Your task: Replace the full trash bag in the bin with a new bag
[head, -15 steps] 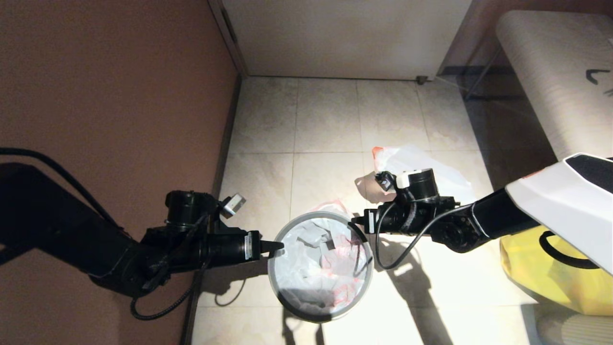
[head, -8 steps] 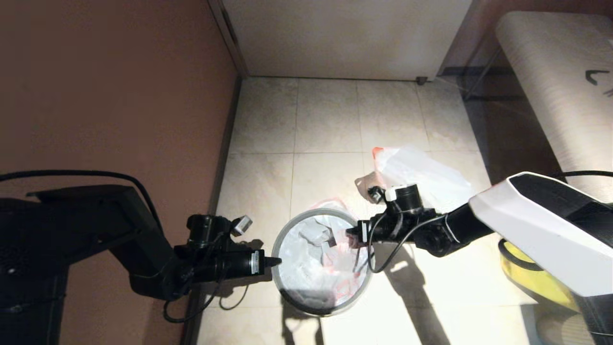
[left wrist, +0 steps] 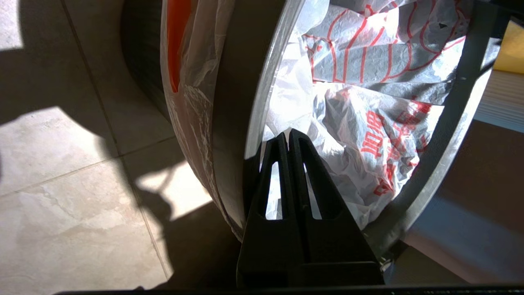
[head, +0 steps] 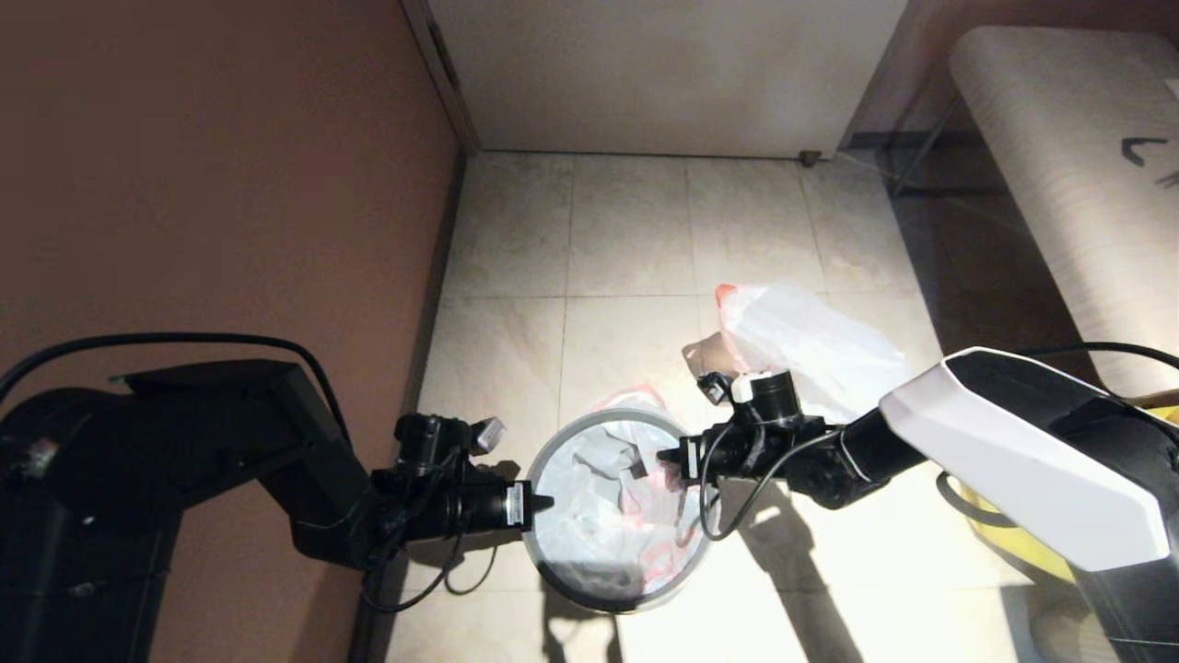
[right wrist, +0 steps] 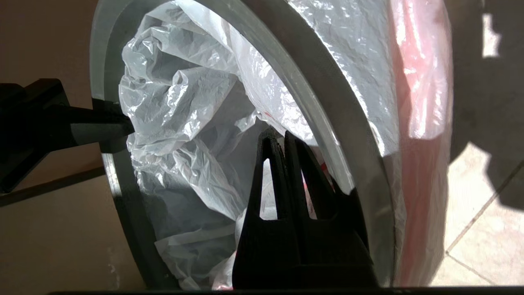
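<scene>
The bin (head: 608, 412) stands on the tiled floor, a small black bin with a grey hoop rim (left wrist: 266, 82). The new bag (head: 599, 497), white with red drawing and characters (left wrist: 368, 123), lies crumpled inside it. Its pink-edged film drapes outside over the far rim (right wrist: 417, 82). My left gripper (head: 545, 504) is at the left rim, shut and empty by the bag's film (left wrist: 288, 133). My right gripper (head: 663, 458) reaches in over the right rim, shut and empty just inside the hoop (right wrist: 278, 135). The full trash bag (head: 811, 345), plain white with a pink-red tip, lies on the floor beyond the right arm.
A brown wall (head: 230, 184) runs close along the left of the bin. A large yellow bag (head: 999, 539) sits on the floor at the right, behind my right arm. A pale bench (head: 1059, 157) stands at the far right and a white door (head: 663, 74) at the back.
Both grippers have dropped lower and nearer me along the rim. The right one has pushed further in over the hoop. The bag inside has shifted a little.
</scene>
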{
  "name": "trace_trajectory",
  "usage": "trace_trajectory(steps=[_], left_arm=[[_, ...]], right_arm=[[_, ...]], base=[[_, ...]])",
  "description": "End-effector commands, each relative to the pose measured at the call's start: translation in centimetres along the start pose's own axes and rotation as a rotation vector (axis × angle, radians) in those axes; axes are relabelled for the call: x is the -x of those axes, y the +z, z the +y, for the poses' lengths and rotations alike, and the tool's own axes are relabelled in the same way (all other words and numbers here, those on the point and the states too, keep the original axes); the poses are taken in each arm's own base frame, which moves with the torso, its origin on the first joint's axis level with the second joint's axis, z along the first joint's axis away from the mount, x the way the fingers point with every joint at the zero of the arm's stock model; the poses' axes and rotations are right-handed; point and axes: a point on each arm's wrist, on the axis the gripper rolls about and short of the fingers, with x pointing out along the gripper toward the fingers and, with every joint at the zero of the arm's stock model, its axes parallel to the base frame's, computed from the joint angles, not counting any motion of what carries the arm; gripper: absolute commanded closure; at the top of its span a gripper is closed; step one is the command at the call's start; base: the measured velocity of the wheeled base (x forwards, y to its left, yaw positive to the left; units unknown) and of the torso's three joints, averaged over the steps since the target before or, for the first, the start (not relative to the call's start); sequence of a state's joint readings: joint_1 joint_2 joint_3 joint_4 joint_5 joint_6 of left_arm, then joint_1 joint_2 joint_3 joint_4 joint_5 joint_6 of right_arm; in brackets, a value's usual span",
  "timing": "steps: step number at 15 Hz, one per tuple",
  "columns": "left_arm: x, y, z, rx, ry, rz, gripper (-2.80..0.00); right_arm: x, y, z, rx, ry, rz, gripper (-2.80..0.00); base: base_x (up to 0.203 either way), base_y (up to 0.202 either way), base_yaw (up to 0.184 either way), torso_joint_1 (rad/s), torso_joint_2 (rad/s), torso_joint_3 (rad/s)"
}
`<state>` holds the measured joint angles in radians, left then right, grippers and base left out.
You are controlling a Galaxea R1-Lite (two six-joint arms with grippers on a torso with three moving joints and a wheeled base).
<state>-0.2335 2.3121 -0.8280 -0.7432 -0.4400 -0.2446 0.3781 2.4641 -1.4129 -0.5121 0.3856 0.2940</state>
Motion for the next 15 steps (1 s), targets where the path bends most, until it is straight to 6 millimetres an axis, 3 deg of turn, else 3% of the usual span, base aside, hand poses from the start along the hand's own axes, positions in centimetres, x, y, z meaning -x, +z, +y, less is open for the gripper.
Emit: trace_trajectory(steps=[1,5,9,11,13,15], left_arm=[[0.4,0.3,-0.9,-0.016,-0.012,-0.011,0.0],[6.0,4.8,-8.8,-0.145,-0.115,-0.186,0.0],[14.8,8.3,-17.3,-0.213,-0.1,-0.297,0.0],[18.1,8.7,-20.6,-0.217,0.048,-0.348,0.0],[19.3,9.2,-21.7,-0.198,0.265,-0.429,0.0],[21.1,9.8,-22.1,-0.221,0.402,-0.512,0.0]], right_arm=[[2.4,1.4,2.1,0.018,0.021,-0.029,0.0],[9.2,4.7,8.2,0.087,0.097,-0.129,0.0],[16.2,7.1,12.9,0.116,0.022,-0.239,0.0],[18.6,7.4,13.2,0.098,-0.171,-0.294,0.0],[20.0,7.8,11.5,0.079,-0.486,-0.37,0.0],[24.0,8.8,9.8,0.076,-0.625,-0.438,0.0]], base=[[0.0,0.0,0.0,0.0,0.0,0.0],[0.0,0.0,0.0,0.0,0.0,0.0],[0.0,0.0,0.0,0.0,0.0,0.0],[0.0,0.0,0.0,0.0,0.0,0.0],[0.0,0.0,0.0,0.0,0.0,0.0],[0.0,0.0,0.0,0.0,0.0,0.0]])
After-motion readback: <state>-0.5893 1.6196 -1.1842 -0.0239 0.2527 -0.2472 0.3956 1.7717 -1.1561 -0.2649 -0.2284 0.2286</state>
